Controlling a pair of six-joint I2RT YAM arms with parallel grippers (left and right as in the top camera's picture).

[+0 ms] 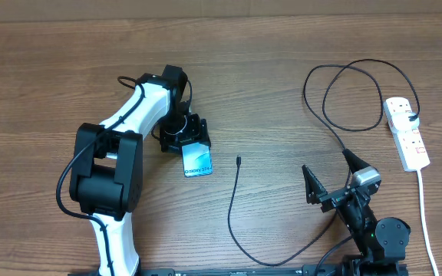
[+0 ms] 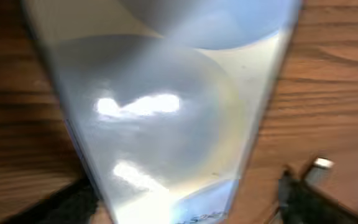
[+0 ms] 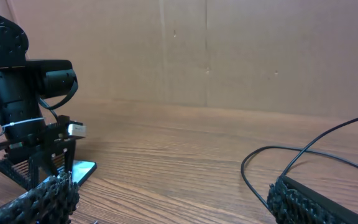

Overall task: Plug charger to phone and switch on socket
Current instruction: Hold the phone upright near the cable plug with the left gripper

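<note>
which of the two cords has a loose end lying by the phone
The thin black charger cable: its small tip lies free just right of the phone. The thicker white cord runs from the power strip at the far right.

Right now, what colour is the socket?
The socket is white; the overhead view shows it best.

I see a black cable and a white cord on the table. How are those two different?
The black cable is thin; the white cord is thicker. The black cable loops in wide curves and ends in a free tip near the phone; the white cord runs almost straight out of the overhead view. Both lead from the white power strip.
</note>
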